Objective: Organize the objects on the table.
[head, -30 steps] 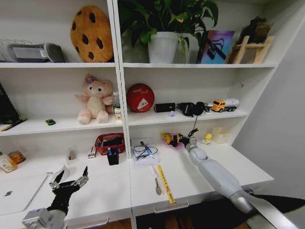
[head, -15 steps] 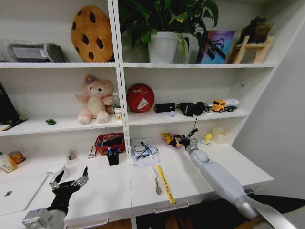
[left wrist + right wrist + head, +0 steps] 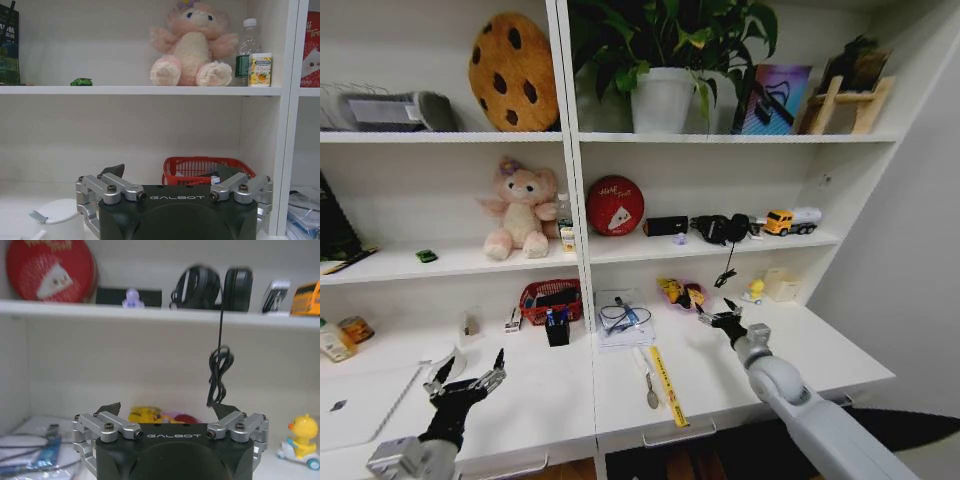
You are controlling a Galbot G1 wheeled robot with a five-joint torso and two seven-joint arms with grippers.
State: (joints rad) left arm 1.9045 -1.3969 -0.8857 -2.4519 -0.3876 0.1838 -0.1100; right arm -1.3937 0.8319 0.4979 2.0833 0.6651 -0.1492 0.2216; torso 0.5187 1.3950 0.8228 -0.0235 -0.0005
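Two pincers, left pincer (image 3: 468, 375) and right pincer (image 3: 718, 312), gape empty (one laptop (image 3: 355, 405)).

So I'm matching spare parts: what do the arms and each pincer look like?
Both arms have smooth silver-grey rounded shells. The right pincer and left pincer share a black body marked GALBOT, silver bolted linkages and black pointed fingertips.

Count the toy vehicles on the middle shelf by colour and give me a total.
Green: 1, the car
Yellow: 1, the truck
Total: 2
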